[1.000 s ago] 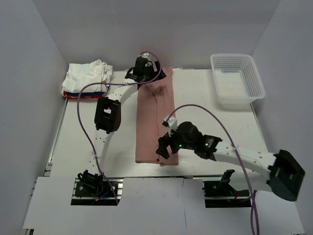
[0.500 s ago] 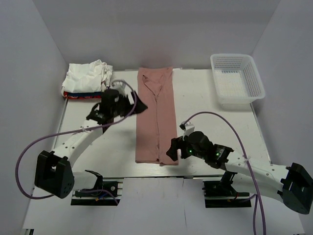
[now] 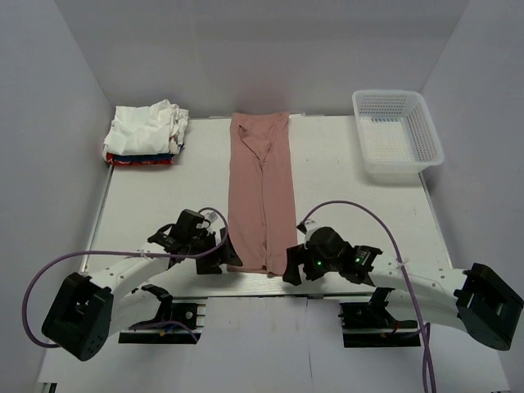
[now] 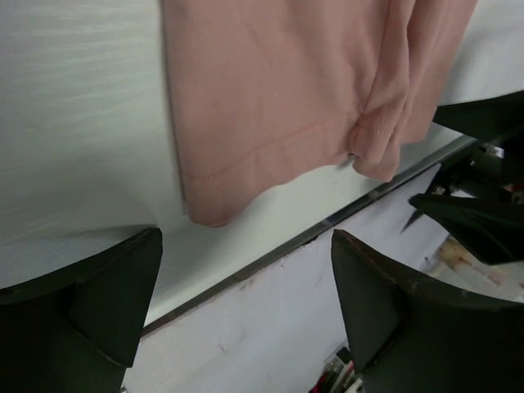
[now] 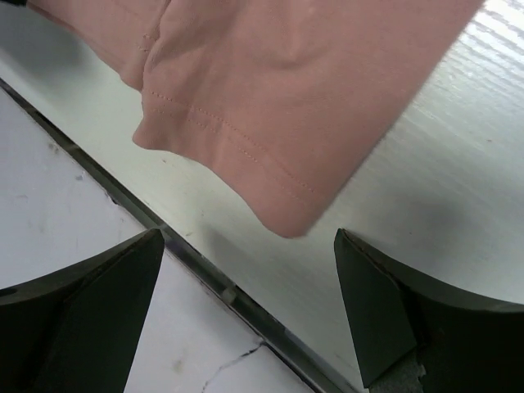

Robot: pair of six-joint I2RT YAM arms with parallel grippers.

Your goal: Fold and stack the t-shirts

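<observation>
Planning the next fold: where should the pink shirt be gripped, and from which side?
On the pink shirt take the two near hem corners, one with the left gripper, one with the right gripper, from the near edge: it lies as a long flat strip.

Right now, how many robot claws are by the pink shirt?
2. The left gripper is open at the pink shirt's near left corner; the right gripper is open at its near right corner. None hidden.

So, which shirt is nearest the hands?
The pink shirt, a long folded strip; its near hem lies between the left hand and the right hand. The white shirts and a red one are piled far left.
</observation>
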